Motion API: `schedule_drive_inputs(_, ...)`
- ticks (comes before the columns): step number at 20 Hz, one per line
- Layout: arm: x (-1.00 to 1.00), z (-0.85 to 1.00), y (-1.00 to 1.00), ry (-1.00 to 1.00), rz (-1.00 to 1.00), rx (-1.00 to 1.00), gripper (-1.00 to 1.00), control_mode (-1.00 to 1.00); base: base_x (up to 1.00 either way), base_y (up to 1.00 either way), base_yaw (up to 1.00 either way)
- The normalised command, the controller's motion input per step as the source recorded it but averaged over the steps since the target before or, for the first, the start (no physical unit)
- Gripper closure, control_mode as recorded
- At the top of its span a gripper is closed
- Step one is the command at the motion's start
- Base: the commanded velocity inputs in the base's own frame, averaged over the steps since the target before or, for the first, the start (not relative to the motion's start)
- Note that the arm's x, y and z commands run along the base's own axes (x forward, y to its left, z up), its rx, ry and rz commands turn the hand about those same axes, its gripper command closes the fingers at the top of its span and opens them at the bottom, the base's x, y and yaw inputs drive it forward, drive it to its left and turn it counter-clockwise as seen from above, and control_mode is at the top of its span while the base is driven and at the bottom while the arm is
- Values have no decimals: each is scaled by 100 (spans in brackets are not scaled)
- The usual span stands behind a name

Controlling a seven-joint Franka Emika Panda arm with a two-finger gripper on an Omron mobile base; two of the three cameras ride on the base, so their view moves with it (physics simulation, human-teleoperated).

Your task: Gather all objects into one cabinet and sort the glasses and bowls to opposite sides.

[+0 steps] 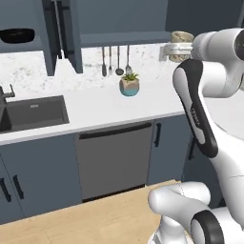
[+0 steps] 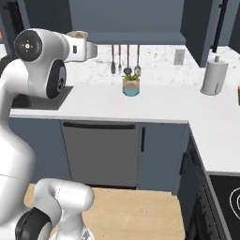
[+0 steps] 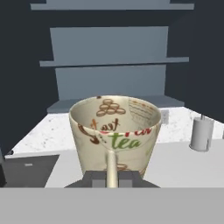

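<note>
Hand view is showing a beige patterned mug point(image 3: 115, 133) sitting upright with its mouth opening upward and its handle pointing straight back at the camera, its long axis running vertically. The gripper point(image 3: 112, 178) is clamping that handle between its two fingertips, holding the mug in the air above the white tabletop point(image 3: 175, 164). Left base view is showing the same mug point(image 1: 181, 45) riding high at the end of the arm, level with the underside of the dark slate-blue wall cabinet point(image 1: 62, 33), whose door is standing open. A black bowl point(image 1: 17, 35) is resting inside it on the left. Below, a potted plant point(image 1: 129, 85) is standing on the white tabletop near a dark sink point(image 1: 33, 112), with utensils point(image 1: 114, 62) hanging on the wall behind.
</note>
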Motion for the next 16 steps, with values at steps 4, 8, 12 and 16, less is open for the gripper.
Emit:
schedule_drive_inputs(4,0,0,0,0,0,0,100,100,-75,10,-11)
schedule_drive_inputs(8,0,0,0,0,0,0,100,100,-53,50,-9)
schedule_drive_inputs(12,0,0,0,0,0,0,100,100,-48,55,-10)
schedule_drive_inputs(16,0,0,0,0,0,0,100,100,-44,61,-8)
